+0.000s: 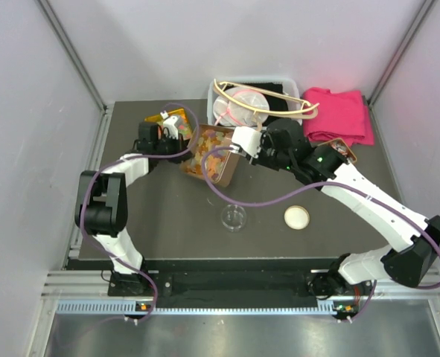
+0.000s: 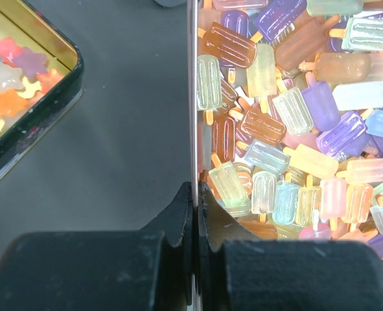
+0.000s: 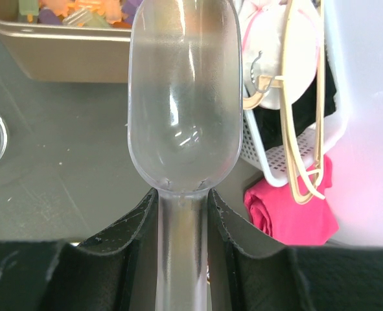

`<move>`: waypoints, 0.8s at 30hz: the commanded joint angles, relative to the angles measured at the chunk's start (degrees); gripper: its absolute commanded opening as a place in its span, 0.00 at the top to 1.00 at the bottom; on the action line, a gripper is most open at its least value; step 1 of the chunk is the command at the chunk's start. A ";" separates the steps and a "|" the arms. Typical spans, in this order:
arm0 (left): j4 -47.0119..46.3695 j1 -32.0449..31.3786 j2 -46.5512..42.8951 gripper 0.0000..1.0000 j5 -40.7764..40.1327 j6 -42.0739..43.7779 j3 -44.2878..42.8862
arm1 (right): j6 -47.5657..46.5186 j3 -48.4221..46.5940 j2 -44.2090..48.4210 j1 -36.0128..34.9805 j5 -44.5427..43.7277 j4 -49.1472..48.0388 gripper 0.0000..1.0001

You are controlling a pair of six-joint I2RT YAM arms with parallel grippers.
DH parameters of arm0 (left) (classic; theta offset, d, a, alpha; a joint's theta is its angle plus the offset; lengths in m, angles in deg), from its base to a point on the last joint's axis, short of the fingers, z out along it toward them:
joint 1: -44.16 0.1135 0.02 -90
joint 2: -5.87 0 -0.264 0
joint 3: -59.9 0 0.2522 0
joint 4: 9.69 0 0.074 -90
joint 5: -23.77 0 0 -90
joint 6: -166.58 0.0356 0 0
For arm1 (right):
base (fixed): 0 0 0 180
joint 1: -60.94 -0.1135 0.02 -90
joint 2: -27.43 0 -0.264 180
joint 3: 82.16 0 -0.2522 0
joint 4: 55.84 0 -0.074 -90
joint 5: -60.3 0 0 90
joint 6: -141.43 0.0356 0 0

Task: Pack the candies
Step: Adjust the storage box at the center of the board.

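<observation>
Where the candies lie: heaped in the tin tray (image 3: 61, 55) at the far middle of the table (image 1: 167, 223), between my two pincers.
Candies (image 2: 288, 129): small glossy ice-lolly shapes, translucent, in mixed colours. I judge them light, soft and a little tacky, so they are likely to cling in clumps and deform if pinched.
Where to take hold: not piece by piece. Driving the scoop (image 3: 181, 116) low into the heap looks the sounder hold.
Left pincer (image 2: 194, 194): closed tight on the tray's thin side wall, one finger inside and one outside, steadying it.
Right pincer (image 3: 181, 201): clamped on the scoop's clear stem. The bowl is empty and near the tray. I cannot tell whether it is past the rim.
Likely receiver: clear round dish (image 1: 233, 217), well apart on the near side, with a white lid (image 1: 296, 217) beside it.
In the way: the tray's upright wall must be cleared by the scoop. A purple cable (image 1: 242, 199) hangs from my right arm above the table.
Bystanders: small black tin (image 2: 74, 71) of star-shaped sweets (image 2: 13, 74) just left of the tray. A white basket (image 1: 279, 83) with hangers (image 1: 264, 104) and a pink cloth (image 1: 339, 115) sit close beyond my right pincer.
</observation>
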 commanded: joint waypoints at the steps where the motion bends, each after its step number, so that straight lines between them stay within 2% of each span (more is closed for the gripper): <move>1: -11.85 0.22 -5.97 1.00 0.96 -3.28 0.91 | -0.96 -4.28 1.87 -0.75 -0.80 -1.83 1.00; 6: -17.37 0.40 -7.64 1.00 -0.54 -3.98 3.54 | -1.66 -5.86 2.30 -0.75 -1.24 -0.69 1.00; 11: -23.62 1.28 -8.52 1.00 2.10 -8.11 5.39 | -2.46 -5.25 3.01 -0.75 -2.38 -0.86 1.00; 24: -24.68 2.33 -8.53 1.00 -2.20 -8.56 5.92 | -2.37 -4.54 3.71 -0.58 -2.82 -1.30 1.00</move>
